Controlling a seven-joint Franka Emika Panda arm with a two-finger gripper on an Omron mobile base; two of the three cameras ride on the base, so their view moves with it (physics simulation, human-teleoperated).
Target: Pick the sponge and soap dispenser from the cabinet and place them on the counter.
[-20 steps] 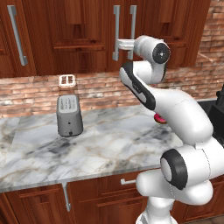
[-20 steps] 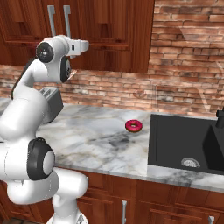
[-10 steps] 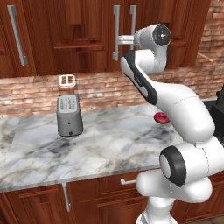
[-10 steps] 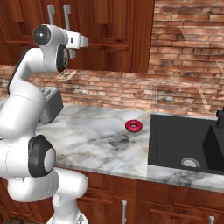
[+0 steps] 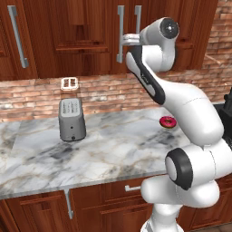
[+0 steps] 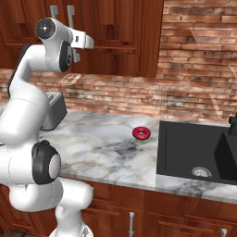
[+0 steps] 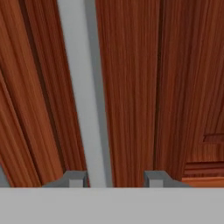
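The cabinet (image 5: 68,36) hangs above the counter (image 5: 113,145) with its dark wooden doors closed, so the sponge and soap dispenser are hidden. My gripper (image 5: 123,40) is raised to the right door's long grey bar handle (image 5: 120,27). In the hand view the handle (image 7: 83,87) runs down between my fingertips (image 7: 75,178), close to the left one and apart from the right. The gripper (image 7: 114,179) stands open around the bar, facing the cabinet (image 7: 131,87) panel.
A grey toaster (image 5: 71,119) stands at the back left of the counter (image 6: 102,148), a red doughnut (image 6: 141,133) lies near its right end, and a black sink (image 6: 194,152) sits beyond it. A brick wall runs behind.
The arm's wrist has lifted and the hand has risen slightly along the handle. The jaws keep the same gap, and nothing on the counter has moved.
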